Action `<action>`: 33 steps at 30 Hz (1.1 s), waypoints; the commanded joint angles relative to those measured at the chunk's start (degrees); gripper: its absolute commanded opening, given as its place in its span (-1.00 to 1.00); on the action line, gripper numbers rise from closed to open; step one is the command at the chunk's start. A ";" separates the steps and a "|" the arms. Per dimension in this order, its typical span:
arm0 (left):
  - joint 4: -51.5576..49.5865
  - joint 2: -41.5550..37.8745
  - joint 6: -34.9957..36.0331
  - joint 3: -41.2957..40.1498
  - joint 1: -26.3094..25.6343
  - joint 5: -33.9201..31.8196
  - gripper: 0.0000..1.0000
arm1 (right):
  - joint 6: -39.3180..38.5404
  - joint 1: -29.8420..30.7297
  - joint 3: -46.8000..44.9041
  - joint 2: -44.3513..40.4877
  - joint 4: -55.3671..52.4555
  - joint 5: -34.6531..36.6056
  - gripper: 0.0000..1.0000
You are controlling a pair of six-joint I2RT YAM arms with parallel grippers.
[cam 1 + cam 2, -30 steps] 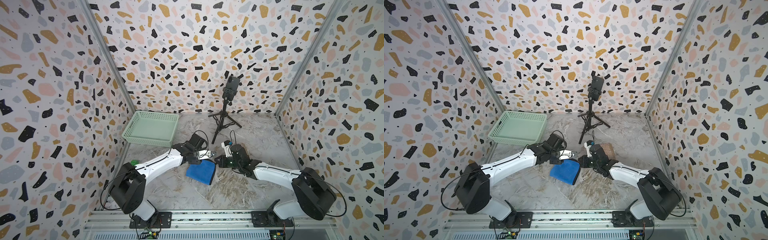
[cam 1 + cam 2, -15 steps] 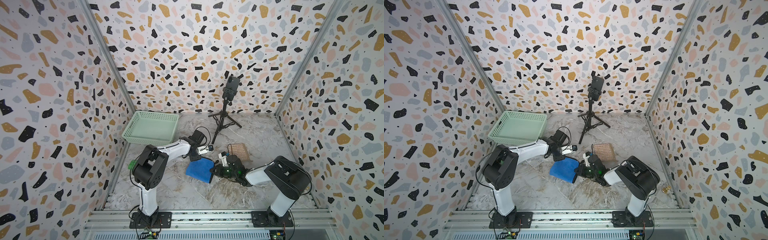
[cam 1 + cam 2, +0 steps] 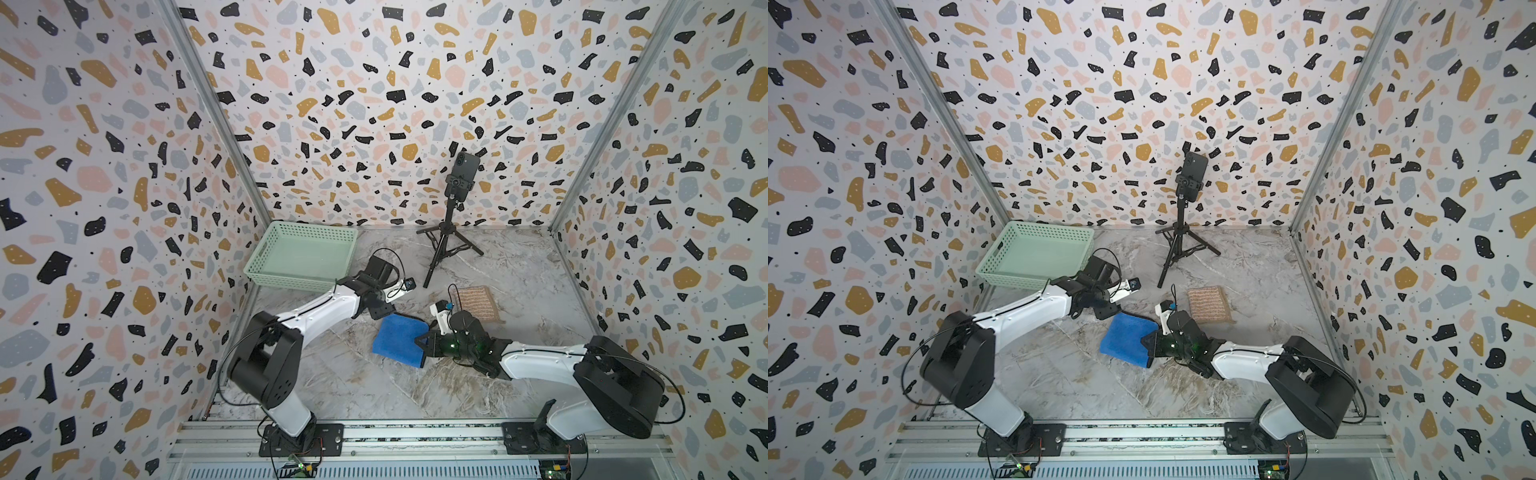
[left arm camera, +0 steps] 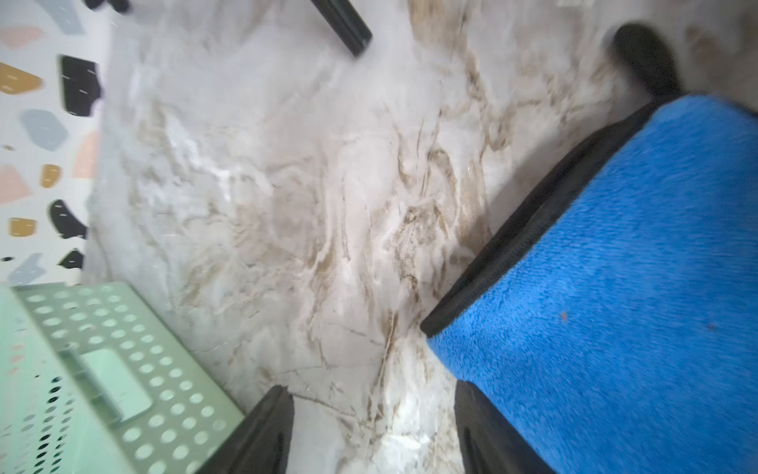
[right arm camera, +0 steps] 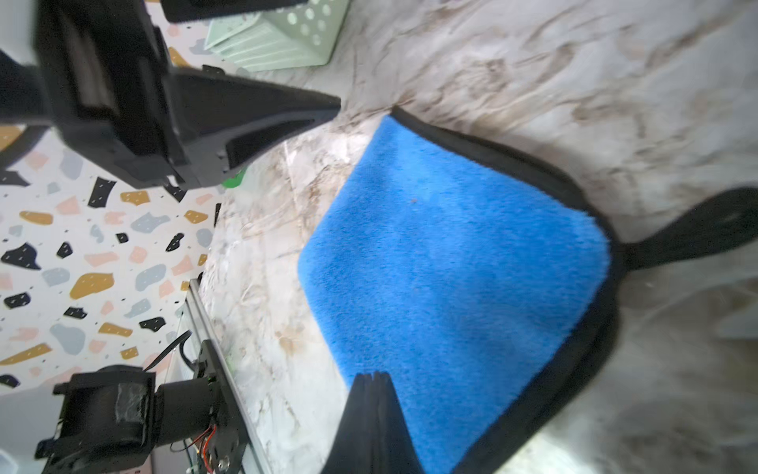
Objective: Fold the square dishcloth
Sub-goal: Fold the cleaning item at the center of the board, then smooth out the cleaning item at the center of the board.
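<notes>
Left gripper [image 4: 373, 392] released just beside the folded blue dishcloth [image 3: 398, 345], right gripper [image 5: 371, 381] clenched empty over its edge: lift both straight up, lest the fold drag open.

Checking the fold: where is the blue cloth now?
Mid-table in both top views, the blue cloth lies between the left claw and right claw, near the tan cloth.

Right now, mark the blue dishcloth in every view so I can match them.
Top view: blue dishcloth just below centre.
Top view: likewise, slightly further left.
Left wrist: close up, black hem showing.
Right wrist: close up, filling the middle.
Shared landmark: green basket, visible in all four.
</notes>
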 commanded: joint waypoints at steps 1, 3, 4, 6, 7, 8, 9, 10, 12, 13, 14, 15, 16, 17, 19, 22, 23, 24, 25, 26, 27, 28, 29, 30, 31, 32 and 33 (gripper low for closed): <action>-5.21 -4.07 -1.86 -5.61 -1.15 6.11 0.33 | -0.06 1.97 -0.78 2.19 0.52 1.56 -1.00; -5.65 -5.11 -1.21 -9.18 -3.21 6.17 0.30 | 0.88 2.05 -2.13 4.53 3.52 1.39 -1.00; -5.19 -5.28 -0.99 -10.88 -4.26 5.96 0.30 | 1.10 2.04 -2.62 5.86 4.53 1.71 -1.00; -3.30 -4.86 -0.86 -13.72 -5.97 5.17 0.28 | 1.56 1.99 -3.30 8.31 6.33 1.95 -1.00; -2.56 -4.32 -0.79 -14.76 -6.65 4.18 0.28 | 1.87 2.00 -3.55 9.27 7.23 1.88 -1.00; -2.12 -3.47 -0.63 -15.00 -7.08 3.05 0.27 | 2.24 2.05 -3.91 10.11 8.28 1.81 -1.00; -2.08 -2.50 -0.50 -14.94 -7.27 1.57 0.26 | 2.75 2.04 -4.37 10.64 9.16 1.88 -1.00; -1.70 -1.72 -0.36 -15.04 -7.29 0.12 0.24 | 3.01 2.05 -4.77 10.88 9.85 2.00 -1.00; -0.89 -0.85 1.43 -16.16 -7.30 -4.04 0.23 | 3.24 2.04 -5.36 10.16 9.62 2.80 -1.00; -0.87 -0.98 2.29 -17.00 -7.11 -5.22 0.23 | 3.31 2.02 -5.63 9.39 9.09 3.10 -1.00; -0.65 -1.43 3.05 -17.94 -6.93 -5.60 0.23 | 3.23 2.01 -5.70 8.35 8.40 3.39 -1.00; -0.30 -2.11 3.60 -18.99 -6.80 -5.59 0.23 | 3.19 1.99 -5.62 7.06 7.86 3.44 -1.00; -0.13 -2.98 4.08 -19.72 -6.77 -5.31 0.24 | 2.99 2.05 -5.29 5.80 7.27 3.39 -1.00; -0.30 -3.89 4.18 -20.13 -6.77 -4.91 0.26 | 2.41 1.94 -4.34 4.70 5.90 3.27 -1.00; -1.38 -6.26 3.57 -19.65 -6.72 -3.84 0.29 | 0.86 1.63 -1.17 3.13 2.37 3.05 -1.00; -4.28 -10.78 2.26 -17.61 -5.75 0.11 0.35 | -0.93 -0.44 4.22 4.81 -0.06 1.28 -1.00; -5.10 -12.24 1.64 -16.77 -5.08 1.50 0.36 | -1.06 -1.43 5.88 6.25 0.18 0.37 -1.00; -5.81 -13.97 0.97 -16.03 -4.33 2.62 0.37 | -1.12 -2.13 7.52 8.08 0.64 -0.80 -1.00; -6.86 -15.41 0.49 -15.31 -3.34 3.46 0.39 | -1.18 -2.92 9.51 10.16 1.34 -2.24 -1.00; -7.60 -17.17 0.00 -14.88 -2.30 4.24 0.40 | -1.32 -3.56 11.49 12.74 1.89 -3.61 -1.00; -8.17 -19.03 -0.24 -14.72 -1.23 4.95 0.42 | -1.46 -3.92 13.83 14.90 2.07 -4.96 -1.00; -8.73 -20.75 -0.29 -14.79 -0.02 5.44 0.45 | -1.73 -4.11 16.24 17.86 2.22 -5.91 -1.00; -9.70 -22.96 -0.15 -15.03 1.57 6.13 0.47 | -2.16 -4.25 19.66 21.36 2.49 -7.54 -1.00; -11.12 -24.37 0.24 -15.26 2.85 7.12 0.50 | -2.64 -4.29 22.08 23.73 2.15 -8.44 -1.00; -12.55 -25.69 0.47 -15.42 4.43 8.04 0.53 | -3.12 -4.31 24.29 25.86 1.81 -8.90 -1.00; -14.23 -26.83 0.69 -15.64 6.05 9.57 0.55 | -3.29 -4.39 26.00 27.84 1.98 -9.44 -1.00; -15.94 -27.87 1.05 -15.94 7.79 11.28 0.56 | -3.30 -4.50 27.57 29.90 1.95 -9.60 -1.00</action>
